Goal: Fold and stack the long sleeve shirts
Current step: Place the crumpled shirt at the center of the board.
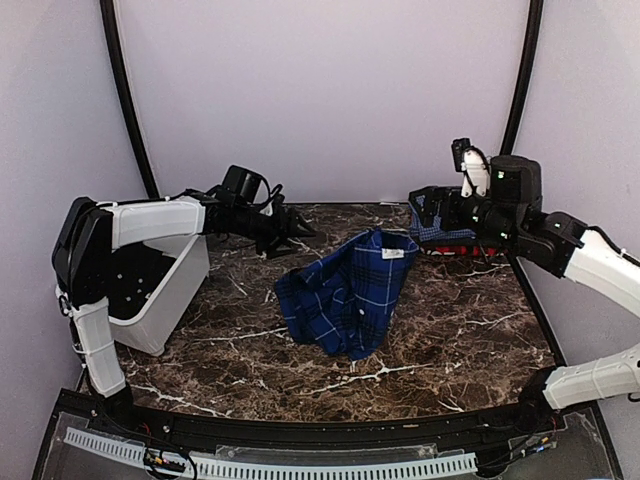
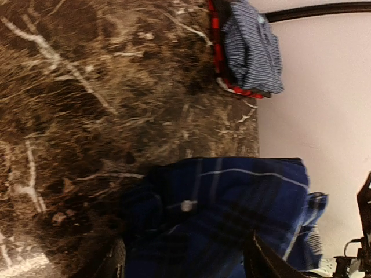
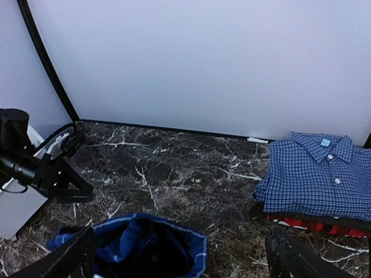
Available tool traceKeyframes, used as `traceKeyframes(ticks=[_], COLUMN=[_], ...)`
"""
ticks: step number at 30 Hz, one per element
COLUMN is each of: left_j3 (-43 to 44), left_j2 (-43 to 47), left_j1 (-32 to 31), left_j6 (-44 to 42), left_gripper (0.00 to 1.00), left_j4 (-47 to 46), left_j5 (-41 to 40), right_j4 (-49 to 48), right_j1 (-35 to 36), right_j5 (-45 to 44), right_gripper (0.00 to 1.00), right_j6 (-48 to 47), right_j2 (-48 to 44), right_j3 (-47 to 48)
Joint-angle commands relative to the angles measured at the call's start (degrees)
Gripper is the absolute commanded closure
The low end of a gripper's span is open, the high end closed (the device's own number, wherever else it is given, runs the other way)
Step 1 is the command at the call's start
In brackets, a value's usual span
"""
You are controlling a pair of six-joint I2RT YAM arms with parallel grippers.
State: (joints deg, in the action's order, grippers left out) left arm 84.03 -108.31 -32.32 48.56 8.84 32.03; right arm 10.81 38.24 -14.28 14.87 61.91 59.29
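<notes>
The deep-blue plaid shirt (image 1: 345, 295) lies crumpled in a heap on the middle of the marble table (image 1: 460, 330). My left gripper (image 1: 300, 235) hovers at its back left, open and clear of the cloth. In the left wrist view the plaid shirt (image 2: 232, 202) spreads below the left gripper (image 2: 185, 243), whose jaws stand wide. A folded lighter blue fine-check shirt (image 3: 319, 174) rests on a folded red one (image 3: 307, 223) at the back right. My right gripper (image 1: 422, 215) hangs open beside that stack (image 1: 445, 238), nothing between its fingers (image 3: 69, 258).
A white bin (image 1: 165, 290) tilts at the left edge, under the left arm. Black frame posts (image 1: 125, 90) rise along the white back walls. A black rail (image 1: 300, 440) runs along the near edge.
</notes>
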Motion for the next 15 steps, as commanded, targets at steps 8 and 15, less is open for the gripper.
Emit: traceKeyframes(ticks=[8,15], left_j3=[-6.30,-14.62], left_j2=[9.26,17.60], left_j1=[0.59,-0.26], left_j6=[-6.47,-6.86], left_gripper=[0.29,0.29], left_j4=[9.41,8.15], left_j5=[-10.36,-11.99], right_j4=[4.70,6.94], right_j1=[2.79,3.04], right_j5=[6.87,2.76], right_gripper=[0.01,0.01], right_j6=[0.11,-0.08], right_j2=[5.08,7.57], right_j3=[-3.50,-3.27])
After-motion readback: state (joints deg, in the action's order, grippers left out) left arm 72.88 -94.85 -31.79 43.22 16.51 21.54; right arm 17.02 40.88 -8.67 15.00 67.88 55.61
